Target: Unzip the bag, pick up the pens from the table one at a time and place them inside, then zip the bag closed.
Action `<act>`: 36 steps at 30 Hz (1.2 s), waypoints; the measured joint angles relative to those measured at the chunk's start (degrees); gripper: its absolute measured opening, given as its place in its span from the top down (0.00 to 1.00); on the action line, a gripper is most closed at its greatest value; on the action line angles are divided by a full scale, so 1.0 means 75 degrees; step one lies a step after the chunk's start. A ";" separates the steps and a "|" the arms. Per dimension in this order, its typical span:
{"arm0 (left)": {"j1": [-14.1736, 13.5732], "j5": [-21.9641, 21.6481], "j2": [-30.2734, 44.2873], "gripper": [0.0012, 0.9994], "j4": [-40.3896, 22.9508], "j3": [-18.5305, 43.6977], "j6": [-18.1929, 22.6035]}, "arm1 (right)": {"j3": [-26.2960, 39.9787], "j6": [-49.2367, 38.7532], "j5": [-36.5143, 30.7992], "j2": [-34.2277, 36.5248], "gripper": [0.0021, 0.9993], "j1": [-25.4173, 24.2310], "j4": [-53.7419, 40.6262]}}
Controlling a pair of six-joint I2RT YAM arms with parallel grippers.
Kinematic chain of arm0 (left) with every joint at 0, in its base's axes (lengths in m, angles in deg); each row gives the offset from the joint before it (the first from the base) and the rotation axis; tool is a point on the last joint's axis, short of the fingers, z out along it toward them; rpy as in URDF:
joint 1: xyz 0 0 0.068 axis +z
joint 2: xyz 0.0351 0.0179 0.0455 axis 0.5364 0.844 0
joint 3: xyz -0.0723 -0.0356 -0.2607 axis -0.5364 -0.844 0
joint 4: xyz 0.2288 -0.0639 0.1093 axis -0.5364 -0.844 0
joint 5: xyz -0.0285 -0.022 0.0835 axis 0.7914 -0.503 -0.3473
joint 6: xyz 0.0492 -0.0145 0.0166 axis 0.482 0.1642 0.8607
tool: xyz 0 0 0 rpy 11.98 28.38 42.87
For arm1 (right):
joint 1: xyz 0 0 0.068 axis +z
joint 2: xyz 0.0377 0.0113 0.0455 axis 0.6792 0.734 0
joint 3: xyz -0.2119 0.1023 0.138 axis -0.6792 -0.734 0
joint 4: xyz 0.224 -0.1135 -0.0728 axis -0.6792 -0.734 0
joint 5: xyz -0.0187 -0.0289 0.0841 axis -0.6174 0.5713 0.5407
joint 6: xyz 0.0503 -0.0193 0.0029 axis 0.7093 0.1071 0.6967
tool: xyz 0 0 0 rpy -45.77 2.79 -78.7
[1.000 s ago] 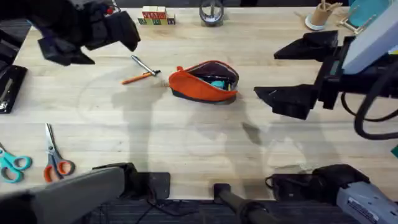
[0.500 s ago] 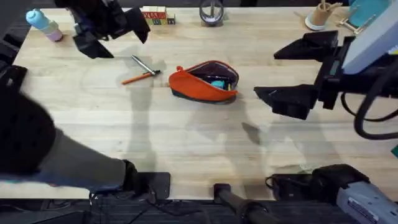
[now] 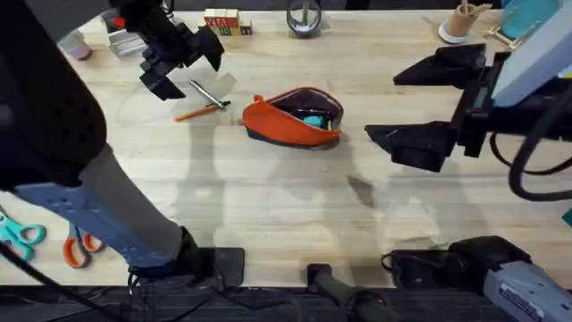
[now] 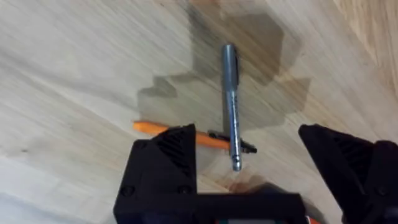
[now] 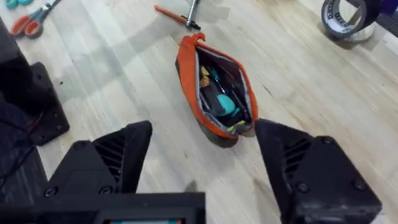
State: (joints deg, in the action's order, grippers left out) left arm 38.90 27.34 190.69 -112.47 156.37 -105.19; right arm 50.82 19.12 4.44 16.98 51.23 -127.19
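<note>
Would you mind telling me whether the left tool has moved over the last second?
Yes. The left tool has travelled rightward along the table's far side, ending open above the two pens, nearer the bag, which lies unmoved.

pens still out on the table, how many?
2. The orange pen and the silver pen lie left of the open bag, tips crossing, under the open left gripper. Items already inside the bag can't be identified.

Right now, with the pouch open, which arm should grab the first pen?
Left: its gripper hangs open right above the crossed silvery metal pen and orange pen; the right gripper waits beyond the orange fabric pouch.
</note>
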 joint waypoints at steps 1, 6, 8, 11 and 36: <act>0.0000 0.0018 0.0060 0.01 0.0049 0.0000 -0.0029 | 0.0002 0.0003 0.0000 -0.0002 0.00 0.0000 0.0001; 0.0000 0.0078 0.0385 0.01 0.0239 0.0000 -0.0111 | 0.0000 0.0003 0.0000 0.0000 0.00 0.0000 0.0000; 0.0000 0.0083 0.0517 0.01 0.0249 0.0000 -0.0115 | 0.0000 0.0003 0.0000 0.0001 0.00 0.0000 0.0000; 0.0000 0.0102 0.0726 0.01 0.0280 0.0000 -0.0135 | 0.0000 0.0003 0.0000 0.0080 0.00 0.0000 0.0002; 0.0014 0.0314 0.0984 0.96 0.0083 0.0076 -0.0191 | 0.0000 0.0003 0.0000 0.0268 0.00 0.0000 -0.0006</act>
State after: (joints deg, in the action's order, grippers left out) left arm 39.00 29.69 198.07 -111.85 156.94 -106.63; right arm 50.81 19.14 4.44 18.99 51.23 -127.24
